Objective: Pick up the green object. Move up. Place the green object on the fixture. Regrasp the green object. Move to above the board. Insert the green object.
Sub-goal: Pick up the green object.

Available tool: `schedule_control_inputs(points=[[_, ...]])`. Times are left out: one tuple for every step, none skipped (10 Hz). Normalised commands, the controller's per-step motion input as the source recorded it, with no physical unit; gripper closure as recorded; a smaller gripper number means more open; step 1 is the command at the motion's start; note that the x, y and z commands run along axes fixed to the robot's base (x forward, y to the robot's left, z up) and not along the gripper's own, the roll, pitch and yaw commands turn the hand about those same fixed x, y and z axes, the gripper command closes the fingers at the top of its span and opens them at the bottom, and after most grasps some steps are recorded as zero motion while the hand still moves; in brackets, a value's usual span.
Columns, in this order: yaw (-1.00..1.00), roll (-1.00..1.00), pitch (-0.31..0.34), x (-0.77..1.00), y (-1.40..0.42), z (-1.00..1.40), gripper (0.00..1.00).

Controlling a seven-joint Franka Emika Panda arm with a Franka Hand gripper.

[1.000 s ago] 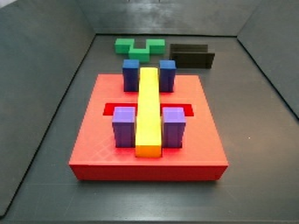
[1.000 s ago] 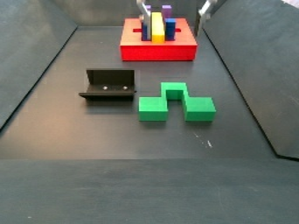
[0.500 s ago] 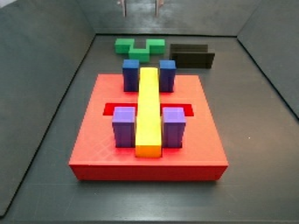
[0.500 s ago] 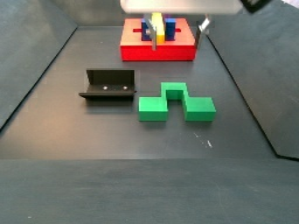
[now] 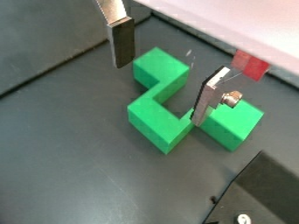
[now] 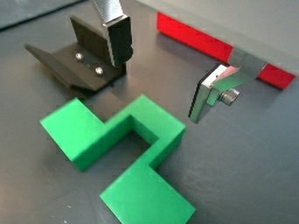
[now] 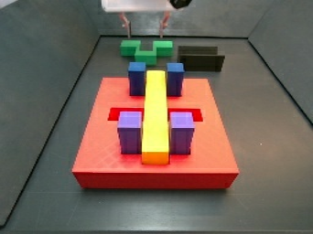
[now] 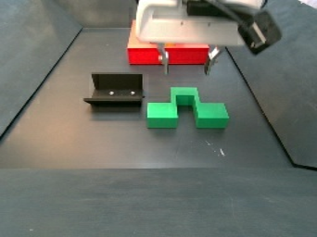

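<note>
The green object [image 8: 186, 106] lies flat on the dark floor, a stepped bright green block, seen up close in both wrist views [image 5: 163, 101] [image 6: 117, 144]. My gripper [image 8: 187, 63] hangs open above it, and the silver fingers [image 5: 121, 39] stand wide apart with nothing between them. The fingers do not touch the block. The fixture [image 8: 115, 90] is a small black bracket beside the green object, also in a wrist view [image 6: 76, 61]. Farther off sits the red board [image 7: 110, 146], partly hidden behind the gripper in a side view [image 8: 148, 56].
On the board stand a long yellow bar [image 7: 156, 114], blue blocks [image 7: 138, 75] and purple blocks [image 7: 130, 131]. Grey walls [image 8: 37, 74] slope up around the dark floor on all sides.
The gripper has shifted slightly and come lower. It stays open. The green object, fixture and board have not moved.
</note>
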Motion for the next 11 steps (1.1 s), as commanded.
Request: schedule_control_inputs(points=[[-0.17,0.16,-0.041,0.06,-0.02,-0.48,0.00],[-0.21,0.22,0.000,0.09,0.00,-0.41,0.00],[-0.21,0.23,0.000,0.12,0.00,-0.30,0.00],[-0.07,0.18,0.000,0.00,0.03,-0.28,0.00],[0.00,0.12,0.000,-0.05,0.13,-0.22,0.00],[0.00,0.05,0.000,-0.07,0.16,-0.22,0.00],[0.02,0.00,0.000,-0.06,0.17,-0.31,0.00],[0.10,0.00,0.000,0.00,0.08,-0.27,0.00],[0.01,0.00,0.000,0.00,0.00,-0.19,0.00],[0.01,0.00,-0.003,0.00,0.00,-0.26,0.00],[0.04,0.03,-0.017,0.00,0.00,-0.35,0.00]])
